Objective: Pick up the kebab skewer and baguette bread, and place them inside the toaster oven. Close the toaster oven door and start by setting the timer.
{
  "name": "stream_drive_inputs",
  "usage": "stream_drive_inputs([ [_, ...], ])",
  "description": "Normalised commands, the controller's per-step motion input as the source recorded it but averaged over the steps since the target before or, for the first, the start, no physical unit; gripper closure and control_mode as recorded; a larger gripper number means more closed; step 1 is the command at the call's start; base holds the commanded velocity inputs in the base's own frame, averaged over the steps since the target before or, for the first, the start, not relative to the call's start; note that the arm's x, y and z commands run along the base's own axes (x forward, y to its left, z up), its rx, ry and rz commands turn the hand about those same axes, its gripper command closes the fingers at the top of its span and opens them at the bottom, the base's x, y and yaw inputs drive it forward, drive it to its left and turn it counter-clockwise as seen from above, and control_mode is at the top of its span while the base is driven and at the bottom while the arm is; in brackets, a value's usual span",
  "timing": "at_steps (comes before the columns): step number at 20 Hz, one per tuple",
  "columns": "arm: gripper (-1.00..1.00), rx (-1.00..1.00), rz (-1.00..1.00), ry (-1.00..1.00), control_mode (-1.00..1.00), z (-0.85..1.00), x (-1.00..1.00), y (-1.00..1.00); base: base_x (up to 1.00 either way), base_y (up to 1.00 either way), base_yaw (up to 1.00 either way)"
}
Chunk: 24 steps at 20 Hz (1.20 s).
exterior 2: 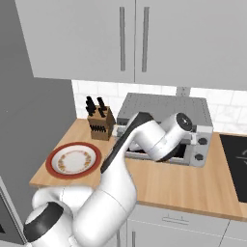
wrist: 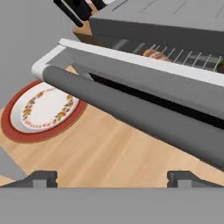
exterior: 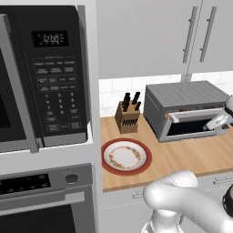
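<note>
The boxy grey toaster oven [exterior: 182, 98] stands right of the knife block [exterior: 127, 117], its door [wrist: 144, 94] partly raised (brown bread [wrist: 154, 54] glimpsed on the rack). The gripper [wrist: 111, 177] hangs open below the door handle [wrist: 131, 114]. The plate [exterior: 126, 156] holds nothing.

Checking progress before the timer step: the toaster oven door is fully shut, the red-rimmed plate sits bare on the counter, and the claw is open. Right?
Not quite. In the hand view the toaster oven door stands ajar, its wire rack visible above. The red-rimmed plate is bare on the counter, and the claw is open.
</note>
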Motion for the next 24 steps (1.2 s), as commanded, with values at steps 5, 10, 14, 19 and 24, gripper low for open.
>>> stream_drive_inputs([
  [5,-1.00,0.00,0.00,0.08,-1.00,0.42,0.52,-0.05,0.00,0.00,0.00],
  [10,-1.00,0.00,0.00,-0.02,-1.00,-0.11,0.47,0.14,0.00,0.00,0.00],
  [14,-1.00,0.00,0.00,-0.12,-1.00,-0.42,0.29,0.14,0.00,0.00,0.00],
  [19,-1.00,0.00,0.00,-0.14,-1.00,-0.10,0.13,0.00,0.00,0.00,0.00],
  [24,-1.00,0.00,0.00,-0.04,-1.00,0.00,-0.49,-0.23,0.00,0.00,0.00],
])
